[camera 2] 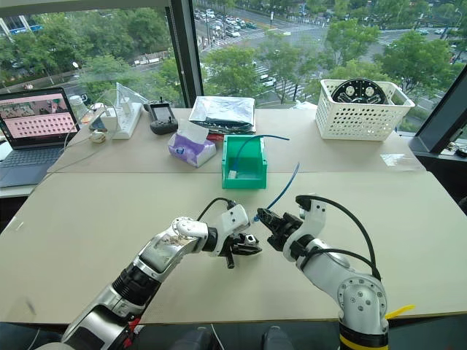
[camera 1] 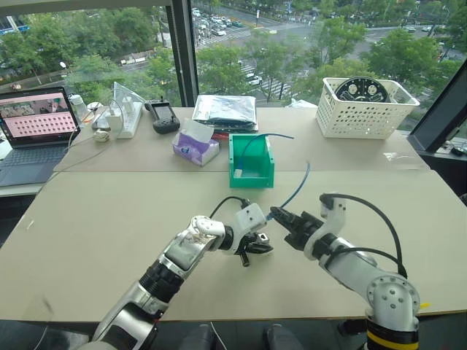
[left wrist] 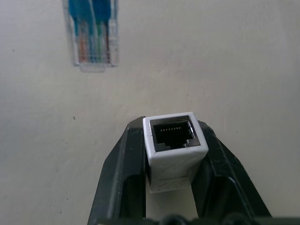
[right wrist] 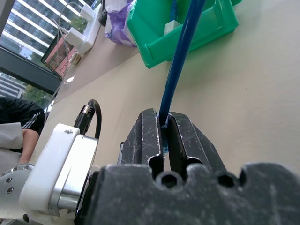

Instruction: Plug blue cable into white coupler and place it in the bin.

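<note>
Nearest, over the front part of the beige bench (camera 1: 87, 240), the two arms meet at mid-width. The left pincer (camera 1: 257, 246) has its black fingers (left wrist: 123, 187) clamped on either side of the white coupler (left wrist: 174, 150), the dark socket opening turned up towards the wrist camera and uncovered. The right pincer (camera 1: 286, 219) sits just beside it, its fingers (right wrist: 187, 140) pressed together on the blue cable (camera 1: 295, 193) close to its end. In the left wrist view the cable's clear plug (left wrist: 93, 35) hangs a little way ahead of the coupler's socket and off to one side of it, apart from it and not inserted.

From the right pincer the blue cable rises away across the bench in a free arc towards the far side, its loose length ending short of the bin (camera 1: 252, 162). The green bin stands beyond both pincers, near the seam between the two bench tops, its low front facing the robot; another blue cable (camera 1: 261, 138) curves out over its rim, and a small white piece lies inside.

Further back, a purple tissue pack (camera 1: 195, 147) lies just left of the bin. A black handheld controller (camera 1: 165, 117) and a dark bagged packet (camera 1: 225, 109) lie behind it, a laptop (camera 1: 36, 131) stands at the far left, and a white lattice basket (camera 1: 365, 109) sits at the far right by the window.
</note>
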You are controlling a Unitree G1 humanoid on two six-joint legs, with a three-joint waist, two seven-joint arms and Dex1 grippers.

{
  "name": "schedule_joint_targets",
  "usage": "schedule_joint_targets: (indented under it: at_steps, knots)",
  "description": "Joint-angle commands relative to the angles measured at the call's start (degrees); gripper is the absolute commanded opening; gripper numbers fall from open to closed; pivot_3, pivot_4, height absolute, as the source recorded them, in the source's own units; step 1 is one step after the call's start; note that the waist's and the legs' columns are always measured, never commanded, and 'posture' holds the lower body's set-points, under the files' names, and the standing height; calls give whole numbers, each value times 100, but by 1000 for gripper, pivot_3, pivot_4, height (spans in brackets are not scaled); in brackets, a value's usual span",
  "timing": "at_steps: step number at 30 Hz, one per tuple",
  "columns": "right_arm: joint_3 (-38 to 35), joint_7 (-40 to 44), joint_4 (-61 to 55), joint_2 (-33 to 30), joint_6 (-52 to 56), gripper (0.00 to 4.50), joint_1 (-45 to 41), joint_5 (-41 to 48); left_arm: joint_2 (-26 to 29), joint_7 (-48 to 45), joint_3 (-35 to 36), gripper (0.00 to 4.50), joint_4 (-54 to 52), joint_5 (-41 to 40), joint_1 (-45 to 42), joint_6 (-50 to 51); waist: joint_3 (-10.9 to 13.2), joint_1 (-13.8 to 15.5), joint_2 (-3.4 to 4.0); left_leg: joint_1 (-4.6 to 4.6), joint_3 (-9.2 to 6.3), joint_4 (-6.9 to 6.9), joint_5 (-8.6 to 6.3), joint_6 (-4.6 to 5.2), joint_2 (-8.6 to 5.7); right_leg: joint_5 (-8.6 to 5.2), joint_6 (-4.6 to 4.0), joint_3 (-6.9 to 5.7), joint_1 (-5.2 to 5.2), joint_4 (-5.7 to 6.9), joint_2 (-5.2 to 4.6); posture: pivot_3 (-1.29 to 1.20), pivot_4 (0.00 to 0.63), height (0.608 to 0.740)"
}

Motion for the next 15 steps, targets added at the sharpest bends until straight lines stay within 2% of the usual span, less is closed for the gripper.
schedule_joint_targets:
  at_steps: [1, 15]
  knots:
    - [50, -39, -312, -69, -110, 0, 82, 113, -26, 46, -9, 756, 66, -9, -24, 162, 0, -4, 0, 0, 0, 0, 0, 0, 0, 0, 0, 0, 0, 0, 0, 0, 150, 728]
    - [167, -56, -361, -414, -80, 0, 279, 322, -65, 162, 87, 756, -32, -148, 57, 350, 0, -9, 0, 0, 1, 0, 0, 0, 1, -1, 1, 1, 0, -1, 0, 0, 150, 728]
